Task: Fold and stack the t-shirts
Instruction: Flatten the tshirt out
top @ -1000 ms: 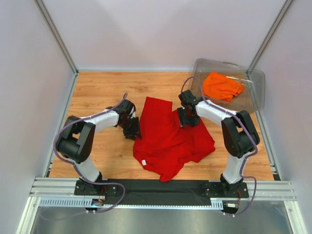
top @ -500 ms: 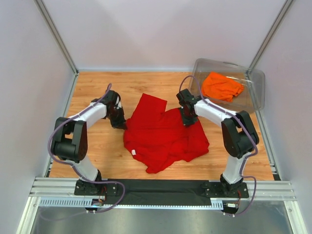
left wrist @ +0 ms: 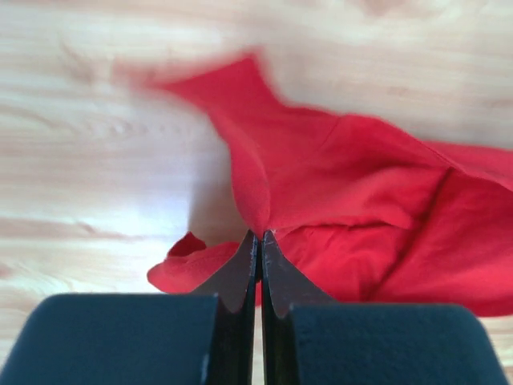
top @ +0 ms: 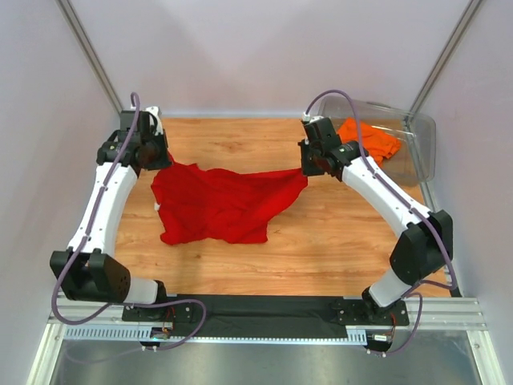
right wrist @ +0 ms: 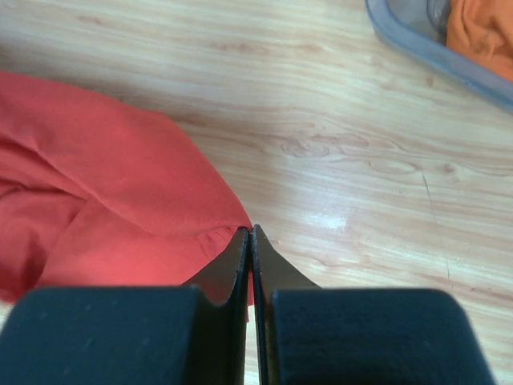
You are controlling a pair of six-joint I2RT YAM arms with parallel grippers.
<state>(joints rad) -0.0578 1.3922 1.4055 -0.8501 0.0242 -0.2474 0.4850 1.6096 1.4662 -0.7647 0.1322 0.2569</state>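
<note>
The red t-shirt (top: 218,202) hangs stretched between both arms over the wooden table, its lower part sagging toward the near side. My left gripper (top: 163,156) is shut on the shirt's left corner; the wrist view shows red cloth (left wrist: 361,200) pinched at the tips of that left gripper (left wrist: 261,234). My right gripper (top: 305,169) is shut on the shirt's right corner, and in its wrist view the red cloth (right wrist: 112,192) runs off to the left from the closed tips of the right gripper (right wrist: 250,230). The orange t-shirt (top: 370,138) lies crumpled in the bin.
A clear plastic bin (top: 421,148) stands at the back right corner; its rim (right wrist: 433,48) shows in the right wrist view. White walls with metal posts close in the table on three sides. A black rail carrying the arm bases runs along the near edge.
Both grippers closed on the red shirt and moved up and toward the back, the left one also outward, lifting it and spreading it from a crumpled heap into a wide stretched span.
</note>
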